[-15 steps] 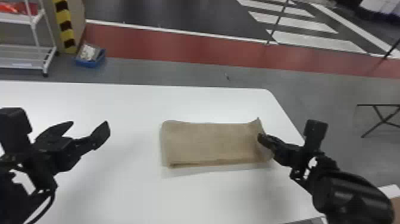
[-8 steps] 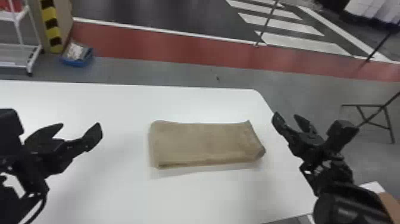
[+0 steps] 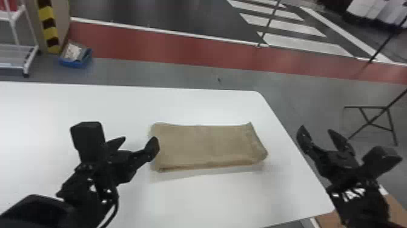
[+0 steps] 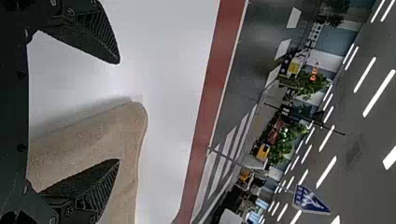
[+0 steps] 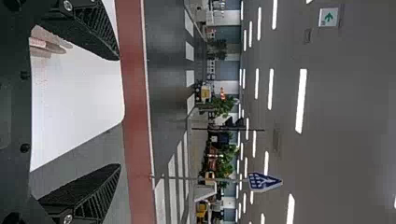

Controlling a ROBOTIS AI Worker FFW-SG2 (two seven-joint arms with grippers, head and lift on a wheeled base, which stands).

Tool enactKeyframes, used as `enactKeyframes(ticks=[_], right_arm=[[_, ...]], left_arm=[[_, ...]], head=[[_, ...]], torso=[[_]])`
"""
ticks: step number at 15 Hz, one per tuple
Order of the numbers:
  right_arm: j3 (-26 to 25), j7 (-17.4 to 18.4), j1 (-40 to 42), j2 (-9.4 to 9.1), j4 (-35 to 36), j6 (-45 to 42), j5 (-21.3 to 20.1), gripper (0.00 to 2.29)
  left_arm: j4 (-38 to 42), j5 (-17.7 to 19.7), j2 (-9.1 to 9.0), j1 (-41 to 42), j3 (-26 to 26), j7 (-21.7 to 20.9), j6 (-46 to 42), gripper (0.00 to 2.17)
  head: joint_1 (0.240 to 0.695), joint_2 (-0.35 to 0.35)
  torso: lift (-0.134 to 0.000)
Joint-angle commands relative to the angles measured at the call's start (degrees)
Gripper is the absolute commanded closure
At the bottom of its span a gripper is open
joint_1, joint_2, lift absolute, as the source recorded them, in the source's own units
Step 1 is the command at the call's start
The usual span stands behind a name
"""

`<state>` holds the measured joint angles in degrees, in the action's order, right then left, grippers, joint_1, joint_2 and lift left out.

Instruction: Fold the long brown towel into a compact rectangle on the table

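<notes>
The brown towel (image 3: 206, 145) lies folded as a flat rectangle on the white table (image 3: 212, 106), its right end slanting and a little uneven. My left gripper (image 3: 136, 142) is open, one fingertip over the towel's left edge. In the left wrist view the open left gripper (image 4: 119, 111) has the towel (image 4: 79, 144) behind its lower finger, nothing held between. My right gripper (image 3: 316, 132) stands open past the table's right edge, apart from the towel. The right wrist view has the right gripper (image 5: 120, 112) with both fingers spread and nothing gripped.
A blue bin (image 3: 75, 60) sits on the floor beyond the table's far edge, beside a white rack (image 3: 18, 48). A black metal stand (image 3: 371, 118) is on the floor at the right. Cardboard (image 3: 327, 221) shows by the table's near right corner.
The right gripper has released the towel's right end and backed off rightward past the table edge, opening. The left gripper has moved right to the towel's left end.
</notes>
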<state>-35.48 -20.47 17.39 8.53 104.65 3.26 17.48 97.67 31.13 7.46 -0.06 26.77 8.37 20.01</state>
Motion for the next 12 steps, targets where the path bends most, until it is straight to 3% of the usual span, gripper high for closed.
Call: enactKeyframes(ticks=[1, 3, 5, 12], right_arm=[[-2.05, -0.27, 3.26, -0.71, -0.06, -3.83, 1.95, 0.07], [-2.84, -1.5, 4.23, -0.71, -0.76, -4.88, 2.47, 0.07], [-3.89, -2.47, 4.49, -0.97, -1.38, -5.41, 3.26, 0.07], [-4.6, -4.22, 4.58, -1.41, -1.64, -5.41, 4.85, 0.07]], left_arm=[[-4.68, -0.46, -1.58, -1.88, 4.43, 0.33, -3.35, 0.2], [-6.88, -3.36, -3.25, -2.32, 6.98, 1.21, -5.11, 0.2], [-8.02, -8.98, -4.48, -2.49, 9.17, 3.14, -6.52, 0.21], [-10.4, -12.32, -5.0, -3.02, 9.35, 4.02, -4.58, 0.34]], head=[[0.695, -0.35], [0.695, -0.35], [0.695, -0.35], [0.695, -0.35]], torso=[[-0.124], [-0.124], [-0.124], [-0.124]])
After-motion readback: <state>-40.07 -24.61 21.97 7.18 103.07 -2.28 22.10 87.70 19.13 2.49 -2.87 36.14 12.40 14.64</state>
